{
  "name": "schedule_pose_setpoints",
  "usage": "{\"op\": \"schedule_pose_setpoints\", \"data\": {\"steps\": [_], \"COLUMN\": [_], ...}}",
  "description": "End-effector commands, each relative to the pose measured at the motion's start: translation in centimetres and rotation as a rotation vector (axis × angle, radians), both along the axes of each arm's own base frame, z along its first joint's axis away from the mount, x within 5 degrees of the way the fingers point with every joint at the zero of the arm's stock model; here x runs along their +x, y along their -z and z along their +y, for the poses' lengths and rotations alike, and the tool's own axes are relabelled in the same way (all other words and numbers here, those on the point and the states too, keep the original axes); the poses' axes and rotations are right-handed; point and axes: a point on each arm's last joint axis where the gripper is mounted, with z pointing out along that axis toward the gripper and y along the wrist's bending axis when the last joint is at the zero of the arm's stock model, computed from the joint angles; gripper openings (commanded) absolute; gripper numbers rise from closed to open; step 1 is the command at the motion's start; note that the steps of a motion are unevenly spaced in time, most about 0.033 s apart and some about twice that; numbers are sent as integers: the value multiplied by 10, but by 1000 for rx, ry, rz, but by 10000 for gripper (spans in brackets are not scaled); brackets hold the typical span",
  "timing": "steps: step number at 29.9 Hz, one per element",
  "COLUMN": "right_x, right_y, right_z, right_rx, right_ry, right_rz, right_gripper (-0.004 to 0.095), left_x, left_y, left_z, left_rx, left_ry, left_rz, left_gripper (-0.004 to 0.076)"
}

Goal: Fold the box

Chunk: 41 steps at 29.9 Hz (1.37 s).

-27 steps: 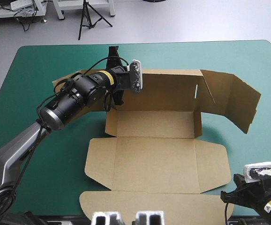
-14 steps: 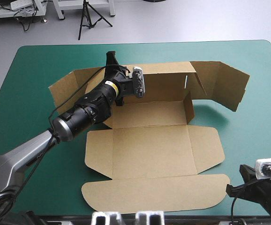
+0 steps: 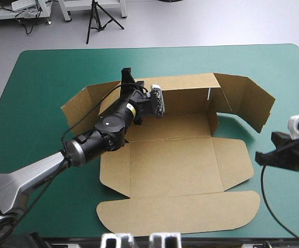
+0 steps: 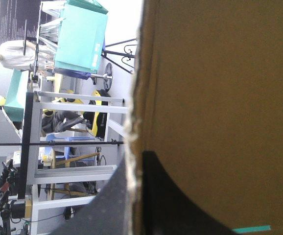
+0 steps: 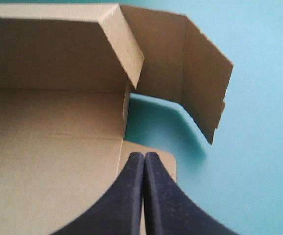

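High view: the box (image 3: 175, 165) lies open on my desk (image 3: 46, 77), rear wall (image 3: 185, 88) raised.
Left wrist view: my left tool (image 4: 136, 169) clamps that wall's edge; the board looks light, stiff and easily creased.
Right wrist view: my right tool (image 5: 144, 164) is pressed together and empty, facing the side flap (image 5: 200, 88), a likely hold.

so the box (image 3: 170, 165) lies centred on the table (image 3: 35, 77), left gripper (image 3: 125, 76) at its far wall, right gripper (image 3: 259, 157) beside its right flap

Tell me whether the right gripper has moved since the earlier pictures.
Yes. In the high view the right gripper moved along the table from its near edge toward its far edge.
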Motion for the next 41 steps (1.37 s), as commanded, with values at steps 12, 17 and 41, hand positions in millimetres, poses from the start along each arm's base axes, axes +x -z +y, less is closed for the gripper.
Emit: {"op": "schedule_pose_setpoints", "data": {"steps": [12, 17, 41], "right_x": [156, 203, 289], "right_y": [-81, -66, 8], "right_z": [9, 11, 11], "right_rx": [-44, -68, -120], "right_ry": [-37, -46, -132], "right_rz": [-65, -18, 357], "right_gripper": [-18, -19, -19], "left_x": [-5, -4, -3], "left_y": [-32, -36, -36], "left_z": [4, 3, 5], "left_rx": [-159, -151, -125], "left_ry": [-27, -11, -27], "left_rz": [-95, -142, -160], "left_gripper": [-9, -9, -9]}}
